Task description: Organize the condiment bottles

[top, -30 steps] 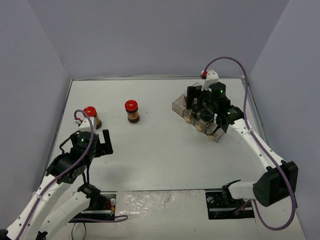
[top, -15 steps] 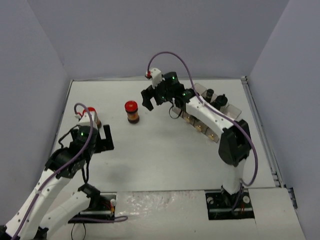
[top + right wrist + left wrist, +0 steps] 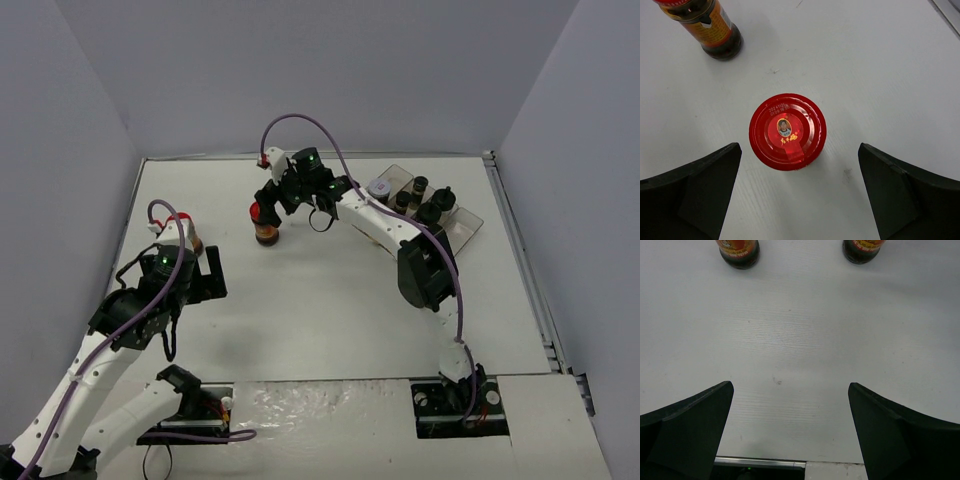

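Observation:
A red-capped jar [image 3: 265,228] with brown contents stands at the table's middle left. My right gripper [image 3: 272,198] hovers open just above it; in the right wrist view its red cap [image 3: 787,131] sits between and slightly ahead of the spread fingers of the gripper [image 3: 799,150]. A second red-capped jar [image 3: 195,242] stands further left, mostly hidden by my left arm, and shows in the right wrist view [image 3: 707,27]. My left gripper [image 3: 205,280] is open and empty [image 3: 790,430], with both jars' bases [image 3: 738,252] [image 3: 862,250] well ahead of it.
A clear compartment tray [image 3: 468,222] at the back right holds several black-capped jars [image 3: 432,208] and a white-lidded one [image 3: 378,187]. Grey walls close in the table's left, back and right sides.
My right arm swung left from the tray, across the table, to above the middle red-capped jar. My left arm rose slightly.

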